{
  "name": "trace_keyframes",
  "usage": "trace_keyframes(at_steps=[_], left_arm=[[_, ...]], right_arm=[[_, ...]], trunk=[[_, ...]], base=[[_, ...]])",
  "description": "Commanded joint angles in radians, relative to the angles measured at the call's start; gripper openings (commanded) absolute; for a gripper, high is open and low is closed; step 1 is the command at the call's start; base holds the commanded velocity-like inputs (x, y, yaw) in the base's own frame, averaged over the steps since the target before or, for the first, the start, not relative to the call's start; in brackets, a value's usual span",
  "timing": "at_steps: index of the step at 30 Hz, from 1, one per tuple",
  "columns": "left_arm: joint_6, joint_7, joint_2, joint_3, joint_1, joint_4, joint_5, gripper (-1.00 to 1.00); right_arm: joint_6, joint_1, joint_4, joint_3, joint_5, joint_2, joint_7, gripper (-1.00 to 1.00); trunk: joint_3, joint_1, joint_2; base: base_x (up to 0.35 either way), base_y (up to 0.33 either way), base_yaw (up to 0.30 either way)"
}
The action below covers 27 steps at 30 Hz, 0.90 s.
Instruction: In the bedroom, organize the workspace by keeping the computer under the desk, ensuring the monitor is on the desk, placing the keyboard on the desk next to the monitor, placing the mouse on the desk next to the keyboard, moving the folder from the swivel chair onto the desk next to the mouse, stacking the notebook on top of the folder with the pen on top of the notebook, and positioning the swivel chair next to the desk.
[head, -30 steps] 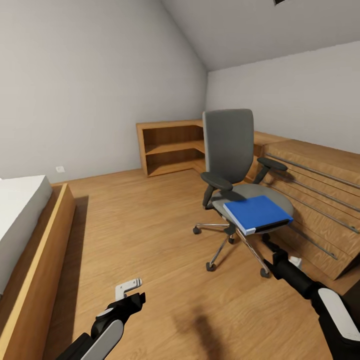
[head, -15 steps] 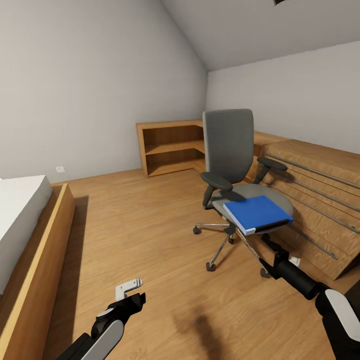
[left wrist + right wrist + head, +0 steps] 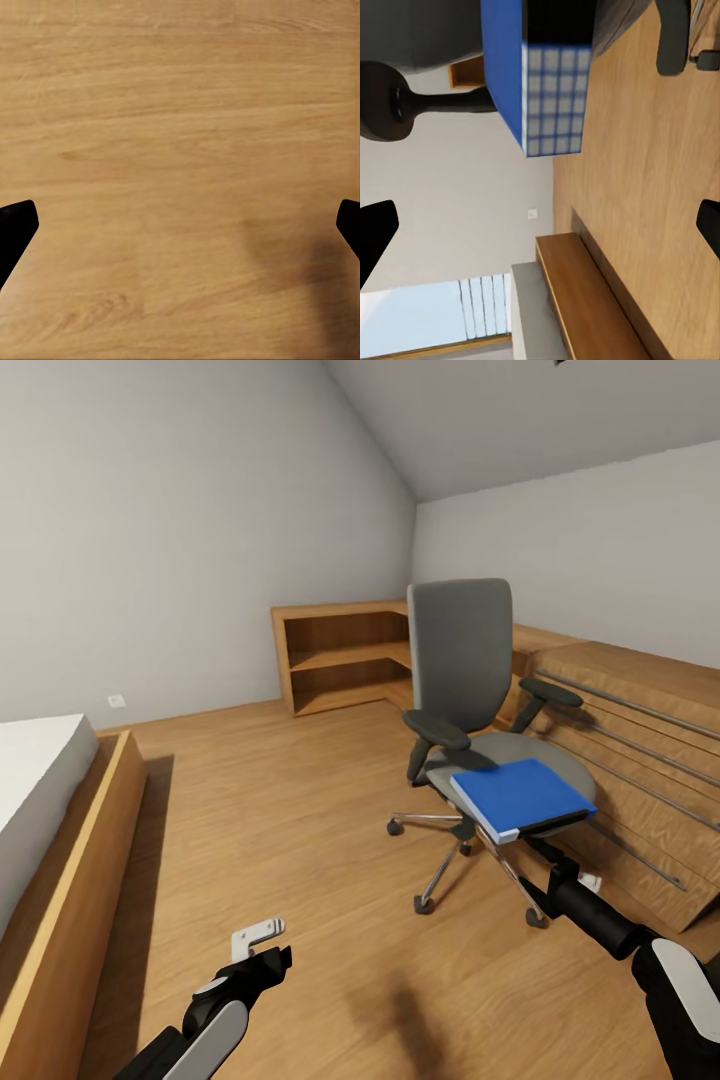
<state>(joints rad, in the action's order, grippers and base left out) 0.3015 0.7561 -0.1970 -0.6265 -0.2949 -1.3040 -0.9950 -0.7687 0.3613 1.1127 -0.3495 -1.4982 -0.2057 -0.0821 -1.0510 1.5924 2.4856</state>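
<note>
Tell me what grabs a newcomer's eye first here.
The bright blue flat folder stands out, lying on the seat of the grey upholstered swivel chair and jutting past its front edge. The right pincer sits just in front of the folder, open, while the left pincer hangs open over the bare wooden floor.

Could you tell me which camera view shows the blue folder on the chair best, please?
The head view: the folder lies whole and flat on the chair seat, front corner overhanging. The right wrist view catches one corner and its white page edge from close in front. The left wrist view looks down at floor.
</note>
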Motion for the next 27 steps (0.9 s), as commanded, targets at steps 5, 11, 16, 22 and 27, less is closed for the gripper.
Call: trace_keyframes(at_steps=[5, 11, 16, 22, 27], left_arm=[[0.002, 0.007, -0.001, -0.002, -0.001, -0.001, -0.005, 1.0], [0.002, 0.008, -0.001, -0.002, -0.001, -0.001, -0.005, 1.0], [0.002, 0.007, -0.001, -0.002, -0.001, 0.0, -0.005, 1.0], [0.002, 0.007, -0.001, -0.002, -0.001, 0.002, -0.005, 1.0], [0.002, 0.008, -0.001, -0.002, -0.001, 0.003, -0.005, 1.0]], right_arm=[[-0.004, 0.001, -0.001, -0.002, 0.007, 0.0, -0.005, 1.0], [-0.003, 0.001, 0.0, -0.002, 0.007, 0.0, -0.005, 1.0], [-0.003, 0.001, 0.0, -0.002, 0.007, 0.0, -0.005, 1.0], [0.0, 0.001, 0.0, -0.002, 0.008, 0.0, -0.005, 1.0], [0.001, 0.001, 0.0, -0.003, 0.009, 0.0, -0.005, 1.0]], trunk=[[-0.001, 0.0, 0.0], [-0.001, 0.0, 0.0], [-0.001, 0.0, 0.0], [-0.001, 0.0, 0.0], [-0.001, 0.0, 0.0]], base=[[0.035, 0.0, 0.0], [0.171, 0.0, 0.0], [0.089, 0.0, 0.0], [0.019, 0.0, 0.0], [0.089, 0.0, 0.0]])
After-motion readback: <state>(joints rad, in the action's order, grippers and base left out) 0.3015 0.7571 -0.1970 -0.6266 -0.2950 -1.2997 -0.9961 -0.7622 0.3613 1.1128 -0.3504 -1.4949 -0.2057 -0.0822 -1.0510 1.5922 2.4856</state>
